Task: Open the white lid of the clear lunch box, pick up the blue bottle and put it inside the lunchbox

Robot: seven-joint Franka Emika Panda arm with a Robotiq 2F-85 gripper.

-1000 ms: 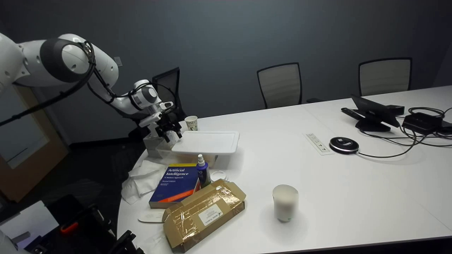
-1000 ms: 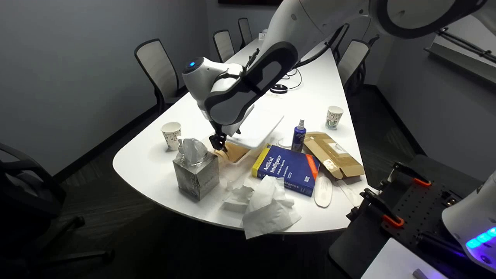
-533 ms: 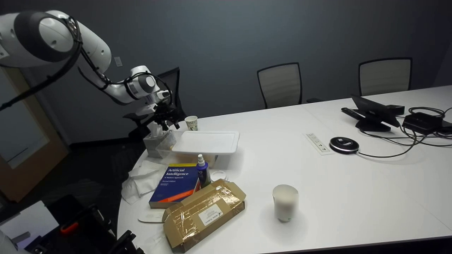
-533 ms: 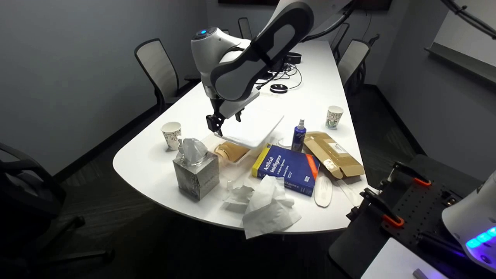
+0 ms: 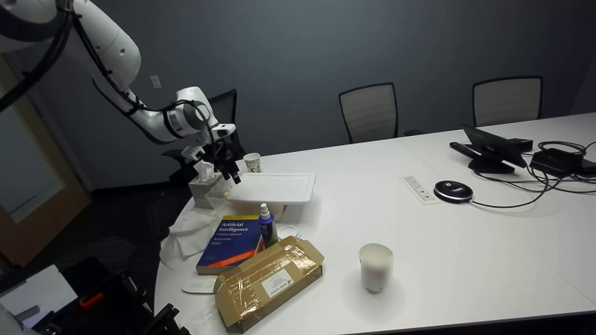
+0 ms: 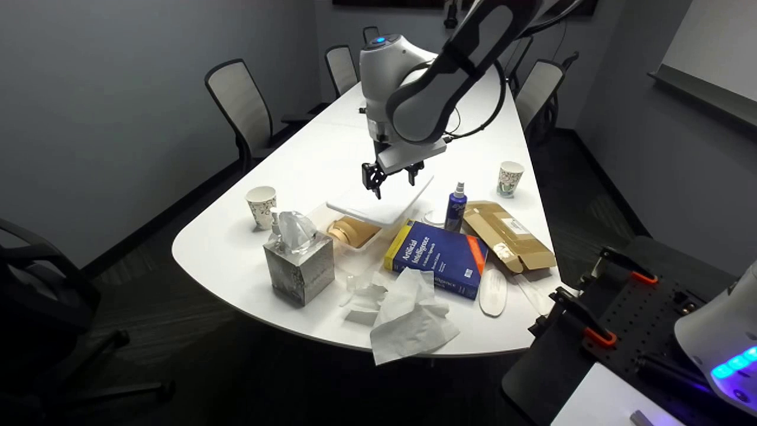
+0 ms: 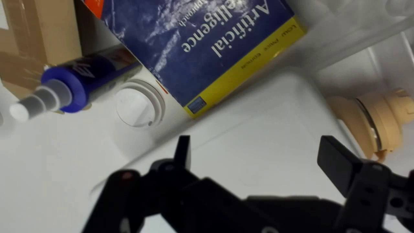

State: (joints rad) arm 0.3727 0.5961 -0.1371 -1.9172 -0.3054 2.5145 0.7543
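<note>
The white lid [image 5: 274, 187] lies across part of the clear lunch box [image 5: 215, 204] and leaves the end by the tissue box uncovered. The lid also shows in an exterior view [image 6: 378, 206] and fills the middle of the wrist view [image 7: 275, 106]. The blue bottle [image 6: 455, 210], with a white spray top, stands upright beside the book; it is at the left in the wrist view [image 7: 77, 82]. My gripper [image 7: 255, 145] is open and empty above the lid, with its fingers wide apart. It shows over the lid in both exterior views [image 5: 232, 177] [image 6: 394, 187].
A tan object [image 7: 372, 123] is in the uncovered part of the box. A blue book [image 6: 437, 257], brown carton [image 6: 508, 236] and round white roll [image 7: 139, 103] are near the bottle. A tissue box [image 6: 300, 266], crumpled tissues [image 6: 411, 319] and paper cups [image 6: 262, 207] [image 6: 510, 179] stand around.
My gripper has risen from low at the uncovered end of the box, then moved across over the lid, away from the tissue box. The lid, box and bottle have not moved.
</note>
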